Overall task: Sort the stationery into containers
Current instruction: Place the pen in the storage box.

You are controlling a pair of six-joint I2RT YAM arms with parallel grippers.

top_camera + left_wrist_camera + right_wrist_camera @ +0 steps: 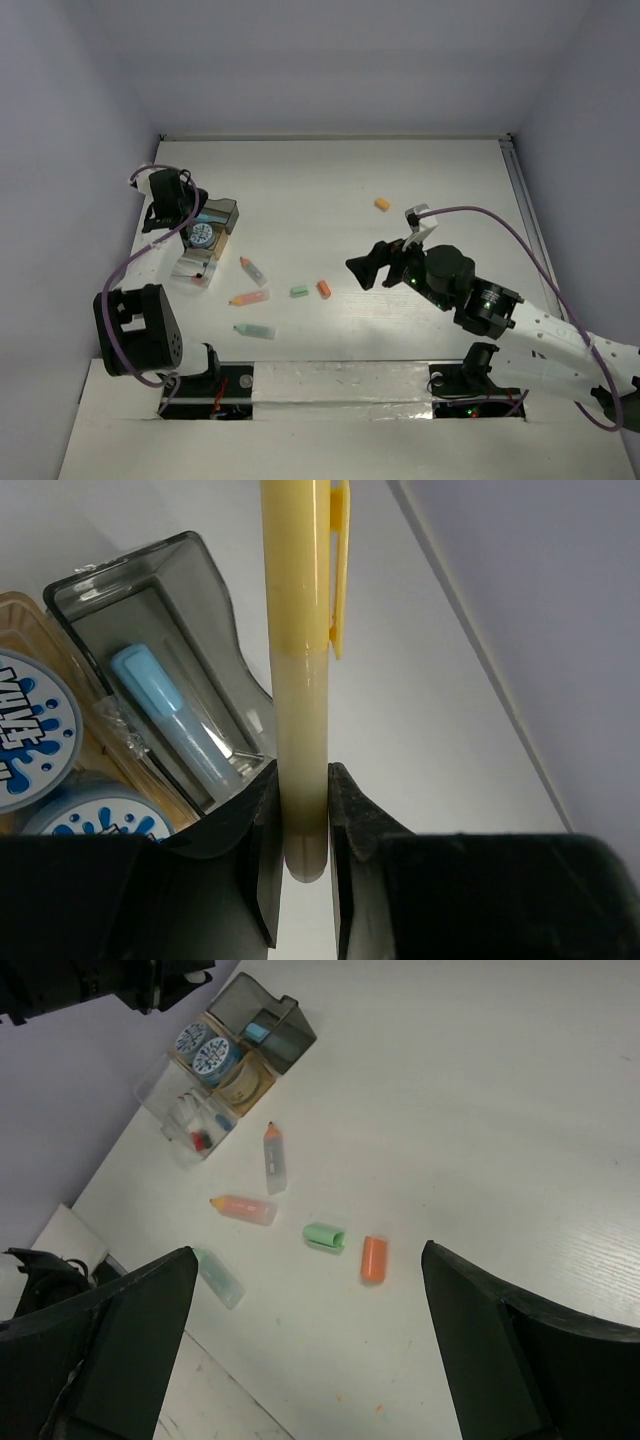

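Observation:
My left gripper [303,780] is shut on a pale yellow marker [300,630], held beside the greyish square box [205,575], which holds a light blue marker [180,730]. In the top view this gripper [190,212] hovers at the containers on the far left: the grey box [225,212], a round blue-white pot [203,235] and a clear tray [193,267]. My right gripper [375,265] is open wide and empty above the table's middle [310,1330]. Loose on the table lie a green cap [324,1235], an orange cap [373,1258], a pink-orange marker [245,1208], a clear orange-tipped marker [273,1158] and a green marker [218,1277].
An orange block [382,204] lies alone towards the back, right of centre. Two blue-white round lids [203,1048] sit next to the grey box [295,1025]. The clear tray [165,1110] holds small red and blue bits. White walls close the table on the left, back and right.

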